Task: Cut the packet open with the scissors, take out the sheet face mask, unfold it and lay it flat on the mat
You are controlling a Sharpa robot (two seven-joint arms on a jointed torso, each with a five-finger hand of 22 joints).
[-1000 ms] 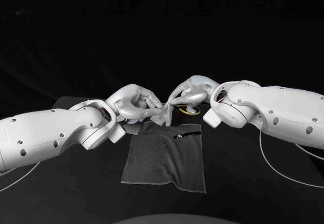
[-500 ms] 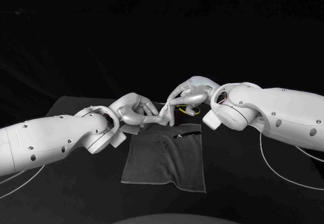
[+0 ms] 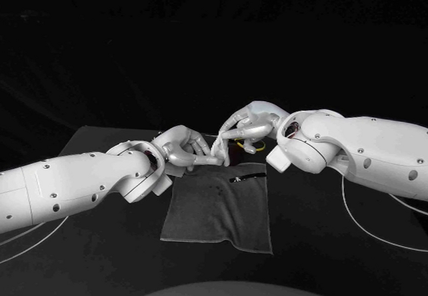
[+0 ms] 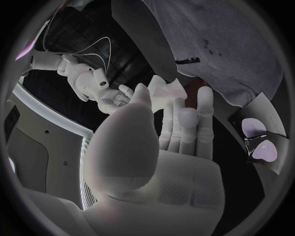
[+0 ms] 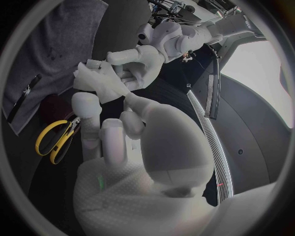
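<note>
Only my right hand holds the white sheet mask [image 3: 217, 152] just above the far edge of the grey mat [image 3: 221, 205]. My left hand [image 3: 183, 148] is partly open at its lower part, and my right hand [image 3: 248, 126] pinches its upper part from the other side. The mask [image 5: 98, 81] is still crumpled, bunched between the left hand [image 5: 140, 60] and my right fingertips [image 5: 86, 104]. In the left wrist view the mask [image 4: 163, 91] sits beyond my left hand [image 4: 178, 128], with the right hand [image 4: 92, 84] behind it. The yellow scissors [image 3: 249, 148] lie on the table under the right hand.
The mat [image 4: 215, 44] lies flat on the black table, with a small black tag [image 3: 247, 178] near its far right corner. A dark red object [image 5: 54, 106] lies beside the scissors [image 5: 55, 139], between them and the mat [image 5: 49, 54].
My left hand has dropped lower and closer to the mat's far edge, no longer holding the mask. The right hand has stayed almost in place, so the mask now hangs more upright between them.
</note>
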